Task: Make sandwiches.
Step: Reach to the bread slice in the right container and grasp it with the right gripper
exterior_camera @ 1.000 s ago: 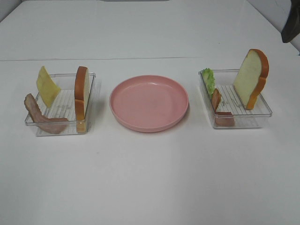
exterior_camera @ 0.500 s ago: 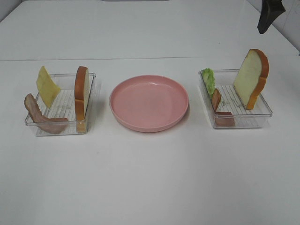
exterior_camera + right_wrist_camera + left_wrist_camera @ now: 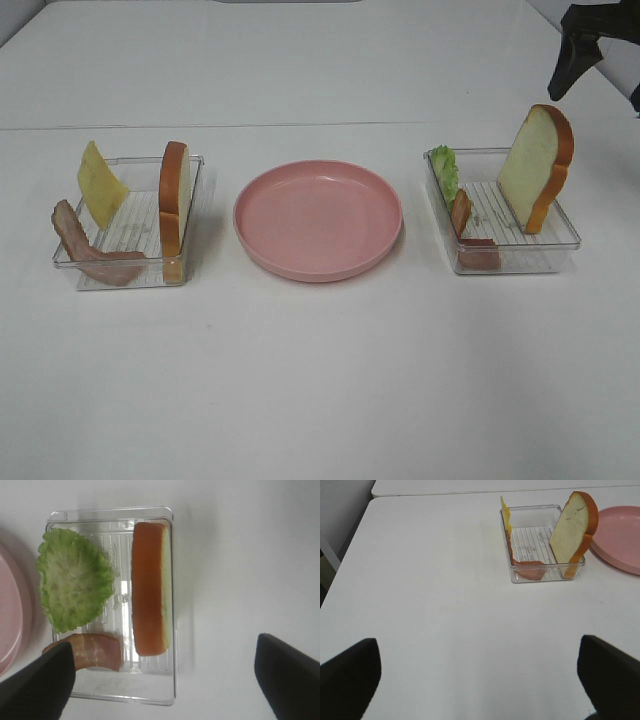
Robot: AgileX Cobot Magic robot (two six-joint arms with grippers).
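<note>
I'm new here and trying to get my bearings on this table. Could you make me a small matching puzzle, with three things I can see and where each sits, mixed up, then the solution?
Things:
1. cheese slice
2. lettuce
3. pink plate

Places:
A. in the right tray
B. in the left tray
C. on the table between both trays

Pairs: 1-B, 2-A, 3-C
</note>
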